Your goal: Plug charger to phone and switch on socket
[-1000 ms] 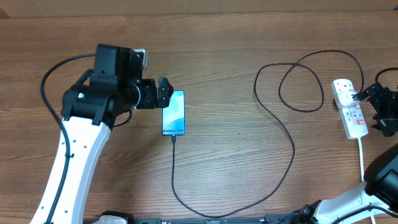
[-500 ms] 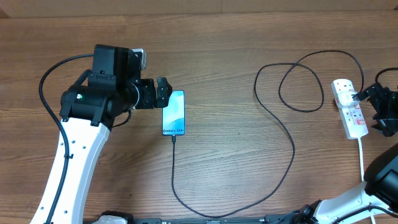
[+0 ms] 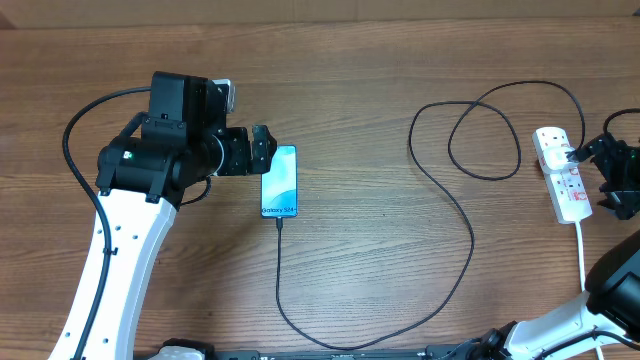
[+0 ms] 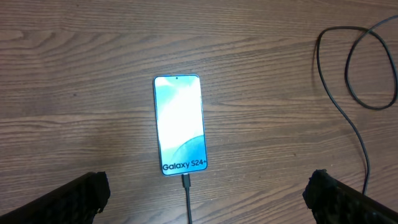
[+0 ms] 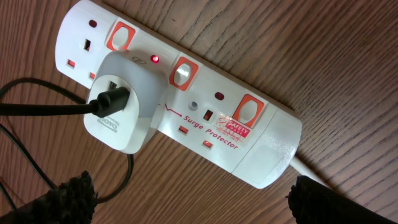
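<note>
The phone (image 3: 280, 182) lies flat on the wooden table with its blue screen lit (image 4: 180, 124). The charger's black tip (image 4: 185, 182) sits in the phone's short edge by the "Galaxy" text. Its cable (image 3: 470, 240) runs toward the front edge, then loops back to the socket (image 3: 562, 175). My left gripper (image 3: 265, 150) hovers open just left of the phone, and in the left wrist view it (image 4: 208, 202) holds nothing. My right gripper (image 3: 608, 175) is open beside the socket (image 5: 261, 149). A small red light (image 5: 154, 59) glows beside the white adapter (image 5: 121, 106).
The socket's white cord (image 3: 582, 260) runs toward the front right edge. Red switches (image 5: 183, 73) line the strip. Cable loops (image 3: 485, 130) lie on the table at the back right. Bare wood lies between the phone and the loops.
The left arm has edged very slightly to the left. Nothing else has moved.
</note>
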You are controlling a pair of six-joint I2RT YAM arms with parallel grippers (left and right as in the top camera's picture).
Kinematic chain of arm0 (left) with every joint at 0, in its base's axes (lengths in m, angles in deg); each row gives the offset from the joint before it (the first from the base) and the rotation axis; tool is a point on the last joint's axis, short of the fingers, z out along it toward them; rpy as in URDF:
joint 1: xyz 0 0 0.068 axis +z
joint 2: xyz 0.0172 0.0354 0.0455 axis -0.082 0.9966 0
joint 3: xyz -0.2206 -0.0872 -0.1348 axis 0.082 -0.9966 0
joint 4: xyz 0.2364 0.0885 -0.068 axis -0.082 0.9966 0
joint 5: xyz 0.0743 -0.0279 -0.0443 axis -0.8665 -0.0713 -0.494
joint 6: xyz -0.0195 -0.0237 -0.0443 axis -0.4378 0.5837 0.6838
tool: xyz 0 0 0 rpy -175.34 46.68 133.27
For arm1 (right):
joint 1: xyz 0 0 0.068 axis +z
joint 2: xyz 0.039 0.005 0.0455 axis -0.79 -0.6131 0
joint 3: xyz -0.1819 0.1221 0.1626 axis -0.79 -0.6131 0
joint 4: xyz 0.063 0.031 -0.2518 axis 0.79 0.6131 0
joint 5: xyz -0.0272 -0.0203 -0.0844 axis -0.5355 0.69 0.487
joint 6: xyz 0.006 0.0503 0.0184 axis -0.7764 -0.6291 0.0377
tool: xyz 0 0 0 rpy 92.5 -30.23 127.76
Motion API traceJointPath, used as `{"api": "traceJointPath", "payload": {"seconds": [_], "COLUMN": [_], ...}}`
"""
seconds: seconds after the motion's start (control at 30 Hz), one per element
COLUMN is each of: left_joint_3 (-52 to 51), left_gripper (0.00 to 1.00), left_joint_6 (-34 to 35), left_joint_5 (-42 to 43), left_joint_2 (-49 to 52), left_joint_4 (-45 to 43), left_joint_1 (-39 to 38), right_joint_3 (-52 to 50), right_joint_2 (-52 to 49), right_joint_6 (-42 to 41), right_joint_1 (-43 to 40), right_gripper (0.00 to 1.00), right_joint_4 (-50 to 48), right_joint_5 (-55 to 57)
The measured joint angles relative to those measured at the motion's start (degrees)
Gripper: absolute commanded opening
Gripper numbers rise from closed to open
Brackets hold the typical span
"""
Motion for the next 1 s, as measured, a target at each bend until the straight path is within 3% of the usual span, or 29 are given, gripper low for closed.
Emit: {"api": "traceJointPath", "payload": {"seconds": [0.27,0.57,0.73,1.0], "left_joint_3": [-2.5,-15.6,-24.7,-39.0], "left_gripper": [1.0,1.0,1.0,1.0], "left_joint_6": [0.0,0.0,0.0,0.0], "left_joint_5": [0.0,0.0,0.0,0.0], "left_joint_2": [0.0,-5.1,-13.3,-25.3], "left_joint_4": [-0.2,-2.5,-13.0,-37.9], "left_joint_1": [0.0,0.0,0.0,0.0], "right_joint_3": [0.0,0.0,0.0,0.0], "right_joint_2": [0.0,0.0,0.0,0.0], "right_joint_6": [0.0,0.0,0.0,0.0], "right_joint_1": [0.0,0.0,0.0,0.0], "right_gripper": [1.0,1.0,1.0,1.0], "right_joint_4": [0.0,0.0,0.0,0.0], "right_joint_5": [0.0,0.0,0.0,0.0]}}
